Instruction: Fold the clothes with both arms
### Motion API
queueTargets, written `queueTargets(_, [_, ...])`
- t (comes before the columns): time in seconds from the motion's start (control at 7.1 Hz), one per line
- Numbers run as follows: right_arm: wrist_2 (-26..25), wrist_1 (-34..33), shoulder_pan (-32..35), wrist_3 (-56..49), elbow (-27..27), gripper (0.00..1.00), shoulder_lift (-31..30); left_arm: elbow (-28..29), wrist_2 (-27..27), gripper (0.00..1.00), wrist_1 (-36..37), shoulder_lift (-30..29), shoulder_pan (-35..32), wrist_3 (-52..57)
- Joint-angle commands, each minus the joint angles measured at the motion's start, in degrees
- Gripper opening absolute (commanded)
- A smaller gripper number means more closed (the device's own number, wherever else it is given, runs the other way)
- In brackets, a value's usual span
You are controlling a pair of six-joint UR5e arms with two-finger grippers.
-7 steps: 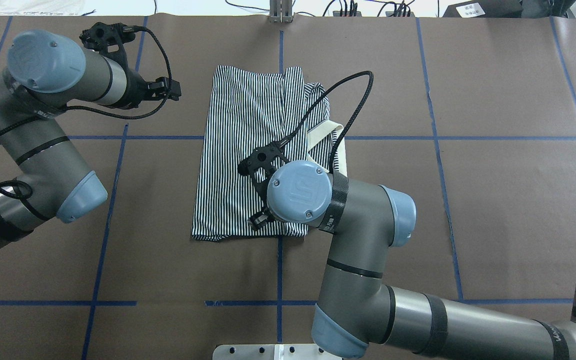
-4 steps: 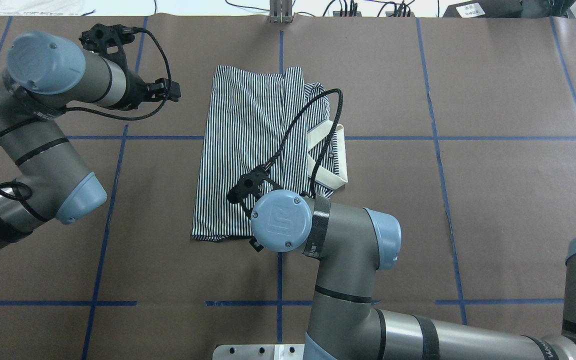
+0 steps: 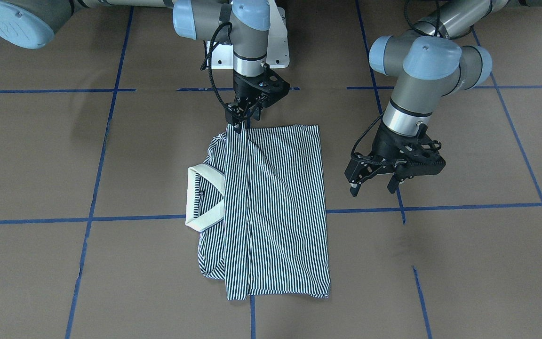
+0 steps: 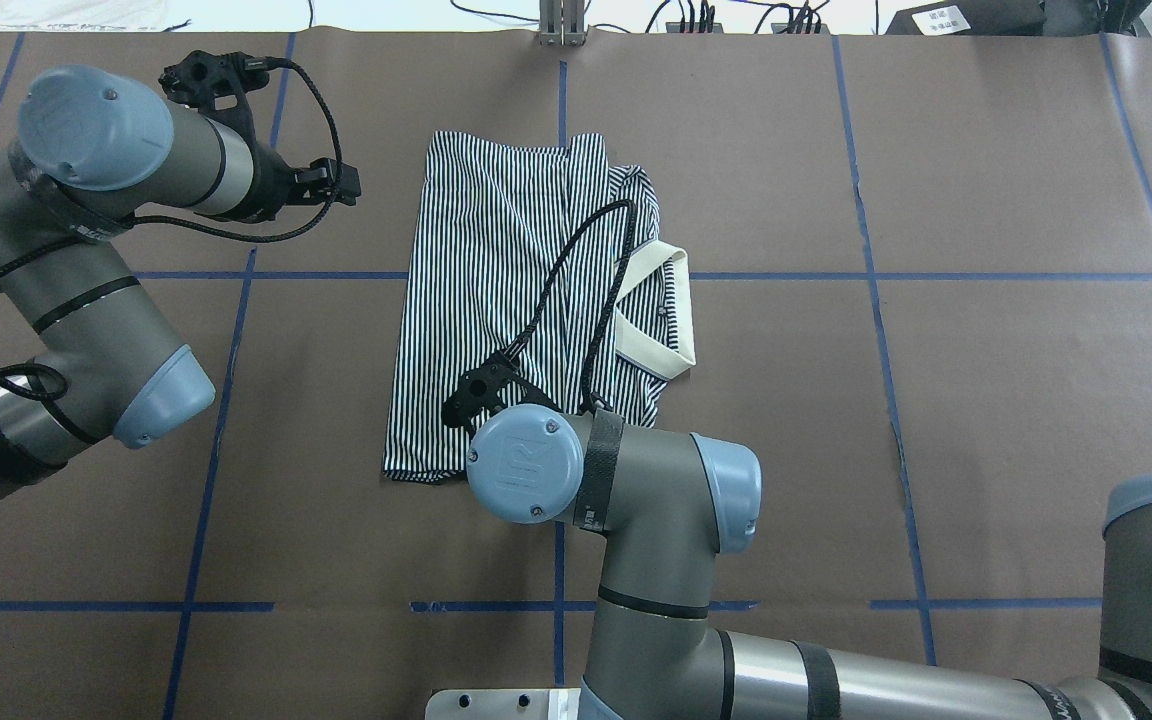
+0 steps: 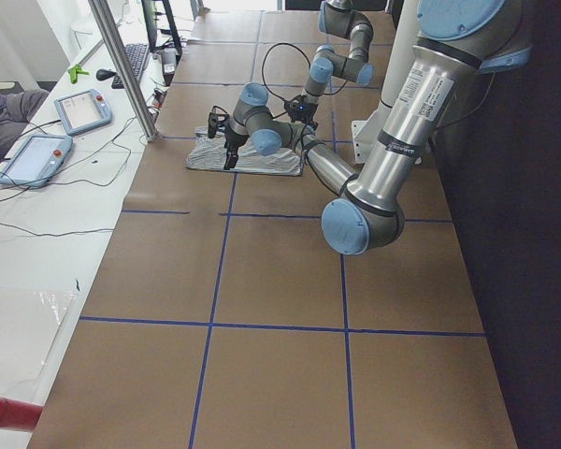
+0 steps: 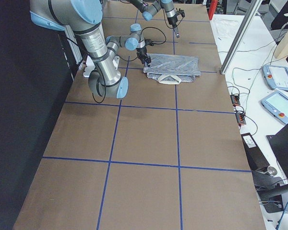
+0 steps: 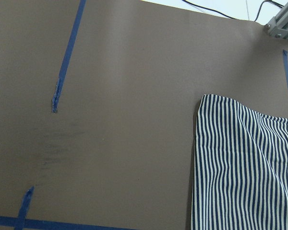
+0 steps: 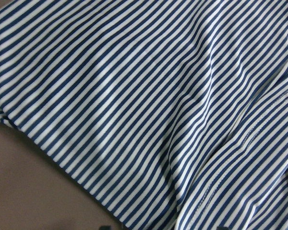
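**Navy-stripe polo: right arm reaching for the near edge, left arm idle**

Polo shirt (image 4: 486,280) lies mid-desk, folded narrow lengthwise. Its cream collar (image 4: 656,310) pokes out on the robot's right side.

Right pincer (image 3: 242,125) is down at the shirt's robot-side edge, jaws closing but still open. The cloth lies flat beneath it in the front-facing view, and its wrist cam is full of stripes at close range. The overhead view can't confirm this because the wrist joint blocks it.

Left pincer (image 3: 372,188) hovers beside the shirt's left edge, clear of it, jaws wide apart and nothing held. Its cam sees bare paper plus one shirt corner.

Step, as I read it: start of the cross fold, near end going over toward the far end.
- Lift until the layers clear.
- Carry straight along the shirt's length.
- Drop edge on edge.
- A one-point grip will likely bunch the cloth, so the left should probably take the other near corner first.

Desk (image 3: 464,263): brown paper with a blue tape (image 3: 440,207) grid, a few scuffs.

Room: a white side worktop (image 5: 37,243) carries teach pendants (image 5: 79,110) and cables, with an aluminium post (image 5: 122,65) at the desk's far edge.
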Motion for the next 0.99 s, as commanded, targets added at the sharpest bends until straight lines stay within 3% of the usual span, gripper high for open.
queueTargets(0.0, [-0.1, -0.2, -0.1, -0.1, -0.5, 0.77, -0.1, 0.3, 0.0, 1.00, -0.5, 0.0, 0.0, 0.1])
queueTargets(0.28, [-0.2, -0.4, -0.1, -0.1, -0.4, 0.76, -1.1, 0.3, 0.0, 1.00, -0.5, 0.0, 0.1, 0.0])
queueTargets(0.56, [-0.2, -0.9, -0.1, -0.1, -0.3, 0.63, -1.3, 0.1, -0.1, 1.00, -0.4, 0.0, 0.1, 0.0])
queueTargets(0.84, [-0.2, -1.3, -0.1, 0.0, 0.1, 0.58, -1.4, -0.1, -0.1, 1.00, -0.3, 0.0, 0.1, 0.1])
